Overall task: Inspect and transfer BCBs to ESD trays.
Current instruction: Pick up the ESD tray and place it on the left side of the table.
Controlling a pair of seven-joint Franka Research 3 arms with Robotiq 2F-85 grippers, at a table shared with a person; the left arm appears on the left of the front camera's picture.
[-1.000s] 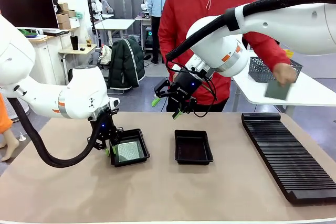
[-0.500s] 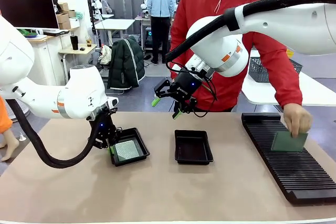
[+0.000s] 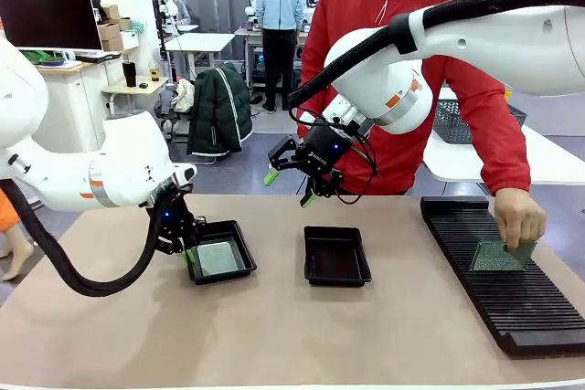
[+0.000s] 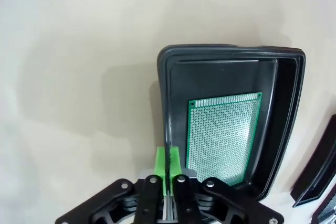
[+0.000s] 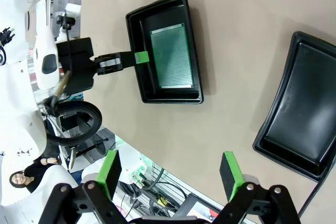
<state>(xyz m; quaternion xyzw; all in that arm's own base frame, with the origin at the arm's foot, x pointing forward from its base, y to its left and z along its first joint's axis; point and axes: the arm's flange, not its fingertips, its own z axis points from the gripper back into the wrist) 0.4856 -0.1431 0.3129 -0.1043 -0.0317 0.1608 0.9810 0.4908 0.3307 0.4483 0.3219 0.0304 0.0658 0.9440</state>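
One ESD tray (image 3: 222,226) lies at the left of the table with a green BCB (image 3: 218,258) flat on its floor. My left gripper (image 3: 187,256) is shut on that tray's near-left rim; in the left wrist view its fingers (image 4: 161,161) pinch the tray's wall (image 4: 231,77) beside the BCB (image 4: 224,135). A second ESD tray (image 3: 336,258) rests empty at the table's middle. My right gripper (image 3: 288,186) hangs open above and behind it, holding nothing. The right wrist view looks down past the right gripper (image 5: 172,169) onto the filled tray (image 5: 137,51), its BCB (image 5: 173,56) and the empty tray (image 5: 304,108).
A long black slotted rack (image 3: 512,303) runs along the table's right side. The person's hand (image 3: 518,216) holds another green board (image 3: 498,256) down on it. A grey mesh basket (image 3: 452,121) stands on the white side table behind.
My left gripper has closed on the tray's rim and the tray has slid slightly left. The person's hand brought a board from the side table down onto the rack.
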